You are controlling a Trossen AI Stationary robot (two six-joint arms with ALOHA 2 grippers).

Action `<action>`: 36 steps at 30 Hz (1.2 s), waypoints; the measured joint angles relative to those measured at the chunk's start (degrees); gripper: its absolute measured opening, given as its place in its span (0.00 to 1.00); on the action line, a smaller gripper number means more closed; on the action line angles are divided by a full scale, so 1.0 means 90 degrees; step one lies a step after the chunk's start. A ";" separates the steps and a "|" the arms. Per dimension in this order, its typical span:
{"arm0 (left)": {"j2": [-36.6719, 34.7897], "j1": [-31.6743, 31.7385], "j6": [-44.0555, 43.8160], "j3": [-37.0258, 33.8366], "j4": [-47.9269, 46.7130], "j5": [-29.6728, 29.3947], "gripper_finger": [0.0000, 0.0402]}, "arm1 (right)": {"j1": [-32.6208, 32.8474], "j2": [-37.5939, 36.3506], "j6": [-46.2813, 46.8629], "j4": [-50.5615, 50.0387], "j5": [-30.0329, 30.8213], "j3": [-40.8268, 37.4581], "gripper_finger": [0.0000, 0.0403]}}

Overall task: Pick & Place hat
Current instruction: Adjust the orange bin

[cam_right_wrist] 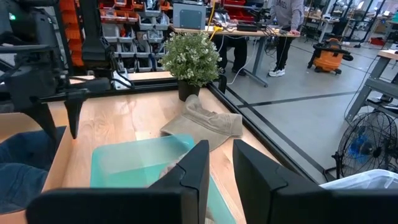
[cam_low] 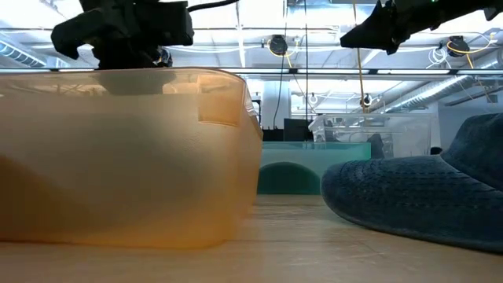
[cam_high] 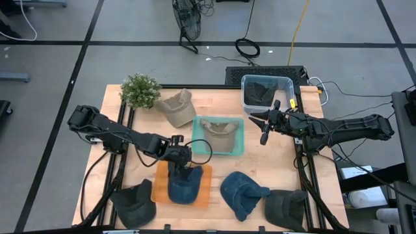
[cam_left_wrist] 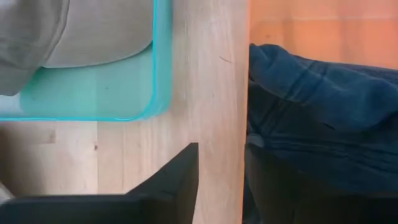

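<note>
Hat: your dark blue hat [cam_high: 185, 185] lies crumpled in the orange tray [cam_high: 159, 188].
Left gripper [cam_high: 184, 160]: just above it, jaws apart, empty.
Right gripper [cam_high: 263, 123]: narrow gap, empty.
Wrist only: denim seams.

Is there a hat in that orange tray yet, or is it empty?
In. A dark blue hat lies in the orange tray, with the left gripper right above it.

Orange bin [cam_low: 118, 157] fills the near left, resting on the wooden surface [cam_low: 283, 244]. Dark blue hat [cam_low: 416, 192] lies on the right, near. Teal bin [cam_low: 314, 167] sits farther back between them. Left arm [cam_low: 122, 31] hangs above the orange bin; right arm [cam_low: 409, 20] reaches in at upper right.
</note>
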 joint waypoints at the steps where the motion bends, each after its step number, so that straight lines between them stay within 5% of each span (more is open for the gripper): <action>1: 0.0000 0.0010 0.0000 0.0000 -0.0004 -0.0015 0.37 | 0.0000 0.0000 0.0000 -0.0002 0.0000 0.0000 0.15; 11: 0.0627 -0.0142 0.0013 0.0000 0.0081 0.0312 0.43 | -0.0002 0.0000 0.0000 -0.0002 -0.0002 0.0000 0.15; 18: 0.1071 0.0046 -0.0105 0.0000 -0.0160 -0.0419 0.43 | -0.0002 0.0000 0.0000 0.0000 -0.0002 0.0000 0.15; 36: 0.1134 -0.0045 0.0328 0.0000 -0.0393 -0.0048 0.43 | -0.0001 -0.0002 0.0000 -0.0022 -0.0002 0.0001 0.15</action>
